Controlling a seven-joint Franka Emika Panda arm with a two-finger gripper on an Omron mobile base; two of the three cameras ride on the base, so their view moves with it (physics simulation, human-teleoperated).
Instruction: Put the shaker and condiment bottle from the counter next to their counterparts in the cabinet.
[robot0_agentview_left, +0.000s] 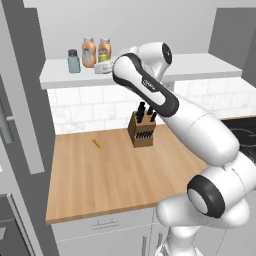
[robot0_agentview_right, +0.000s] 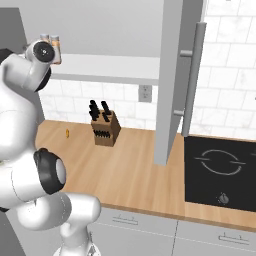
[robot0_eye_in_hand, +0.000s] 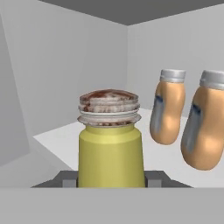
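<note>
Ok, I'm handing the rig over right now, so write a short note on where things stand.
Gripper: shut on the shaker, held over the cabinet shelf.
Both condiment bottles stand on the shelf together, so the bottle looks placed.
Blue-grey shaker stands left of them.
Left: set the held shaker down next to the blue-grey one, then release.
Counter keeps the knife block.

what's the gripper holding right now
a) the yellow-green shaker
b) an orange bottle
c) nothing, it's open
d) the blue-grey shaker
a: in the hand view the gripper is shut on the yellow-green shaker, which stands between its fingertips, while the two orange bottles stand free on the cabinet shelf beside it, and the blue-grey shaker stands further along in the left base view.
</note>
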